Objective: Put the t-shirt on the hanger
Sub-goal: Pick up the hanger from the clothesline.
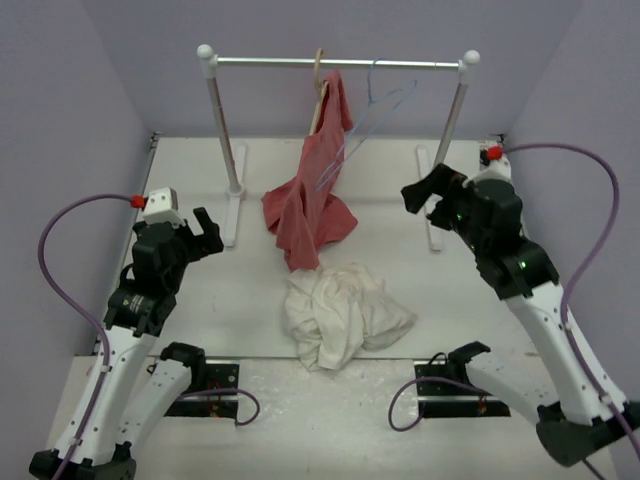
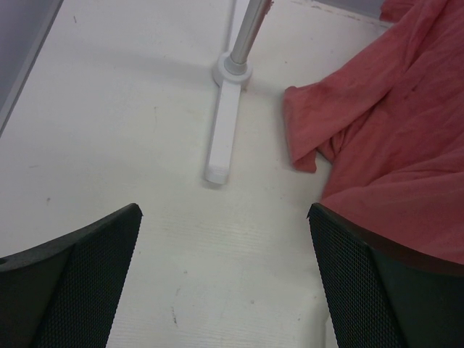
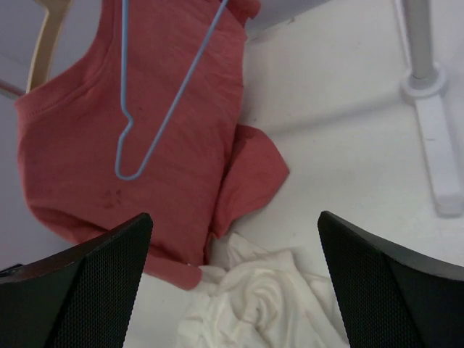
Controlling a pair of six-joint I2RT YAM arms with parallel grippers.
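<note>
The cream t-shirt (image 1: pixel 340 313) lies crumpled on the table between the two arms, and its top edge shows low in the right wrist view (image 3: pixel 261 304). A thin light-blue wire hanger (image 1: pixel 368 125) hangs tilted from the rail, in front of the red garment (image 3: pixel 138 123). My left gripper (image 1: pixel 208 234) hovers open at the left, over bare table near the rack's left foot. My right gripper (image 1: pixel 422 196) hovers open at the right, pointing toward the garments. Neither gripper holds anything.
A white rack with a metal rail (image 1: pixel 338 63) stands at the back on two flat feet (image 1: pixel 233 205) (image 1: pixel 432 200). A red-pink garment (image 1: pixel 312 195) hangs from a pale wooden hanger (image 1: pixel 319 75) and drapes onto the table, touching the t-shirt. Purple walls enclose the table.
</note>
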